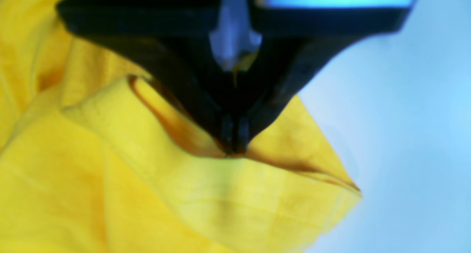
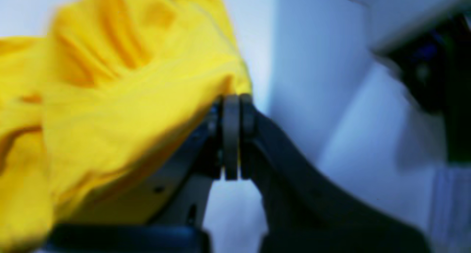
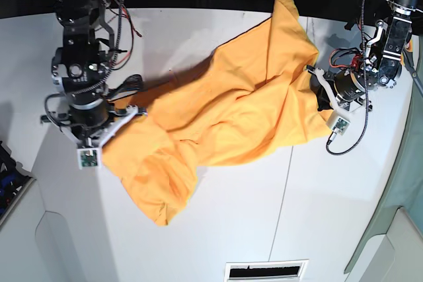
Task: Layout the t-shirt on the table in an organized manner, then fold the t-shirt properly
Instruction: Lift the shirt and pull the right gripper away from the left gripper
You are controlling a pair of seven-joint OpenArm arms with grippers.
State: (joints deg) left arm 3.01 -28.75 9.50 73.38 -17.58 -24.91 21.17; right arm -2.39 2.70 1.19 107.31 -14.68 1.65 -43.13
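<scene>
The orange-yellow t-shirt [image 3: 225, 110] lies crumpled in a diagonal band across the white table [image 3: 231, 229], one corner reaching toward the back edge. In the base view my left gripper [image 3: 317, 94] sits at the shirt's right end. Its wrist view shows the left gripper [image 1: 233, 144] shut on a stitched hem of the t-shirt [image 1: 184, 194], which folds up around the fingertips. My right gripper [image 3: 114, 122] is at the shirt's left end. There the right gripper [image 2: 233, 100] is shut, with an edge of the t-shirt [image 2: 121, 109] bunched and caught at its tips.
A thin dark seam [image 3: 285, 183] runs front to back across the table. A slotted vent [image 3: 266, 271] sits at the front edge. Cables [image 3: 360, 123] loop beside the left arm. A dark object [image 3: 8, 173] lies past the table's left edge.
</scene>
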